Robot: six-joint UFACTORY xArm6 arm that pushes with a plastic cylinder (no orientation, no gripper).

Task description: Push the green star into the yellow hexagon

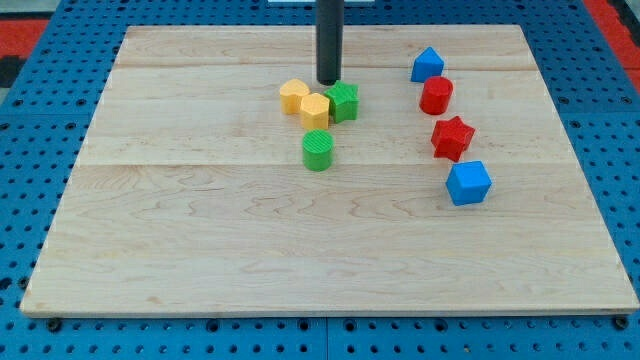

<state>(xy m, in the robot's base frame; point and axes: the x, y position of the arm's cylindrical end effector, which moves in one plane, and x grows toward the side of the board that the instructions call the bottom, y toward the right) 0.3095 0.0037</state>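
Camera view: my tip [329,81] — a bare rod, no gripper to open or close — stands just behind the green star [343,102], close to the yellow hexagon [315,110] on the worktop [200,250].

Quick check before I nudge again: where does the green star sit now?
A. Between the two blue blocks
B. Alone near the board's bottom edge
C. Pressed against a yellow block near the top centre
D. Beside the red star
C: the green star touches the yellow block at its left, with a second yellow block further left and my tip just above them.
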